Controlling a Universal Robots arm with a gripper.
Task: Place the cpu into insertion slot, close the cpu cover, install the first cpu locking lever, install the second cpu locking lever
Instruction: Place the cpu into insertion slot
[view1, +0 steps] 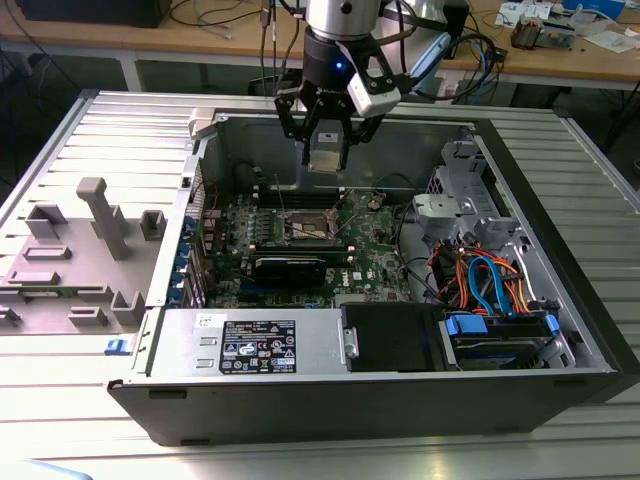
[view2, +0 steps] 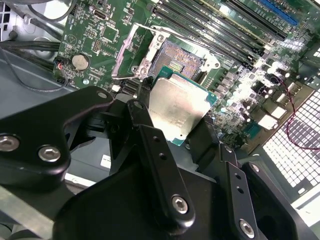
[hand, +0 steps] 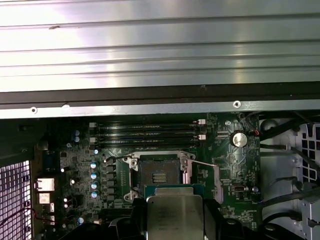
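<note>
1. Your gripper (view1: 327, 138) hangs above the open computer case (view1: 560, 300). Its fingers (view2: 144, 97) are closed narrowly on two opposite edges of the cpu (view1: 327, 152). The chip is in the air, well apart from the green motherboard (view1: 380, 265).
2. In the second wrist view the insertion slot (view2: 177, 60) sits uncovered, its bare contacts showing, just past the chip's far edge. The chip is not yet over it. Lowered from this position, it would likely land on the socket's metal rim.
3. The grip takes only thin edges. Any knock or sideways drag could tilt the chip or let it slip onto the board.
4. A chip set down tilted or turned the wrong way would probably press on the contacts and bend them.
5. In the first wrist view a thin wire locking lever (hand: 202, 163) runs just beside the socket. The fingers could snag it on the way down.
6. The long black memory slots (hand: 150, 132) lie near the socket's far side and leave the fingers little room there.
</note>
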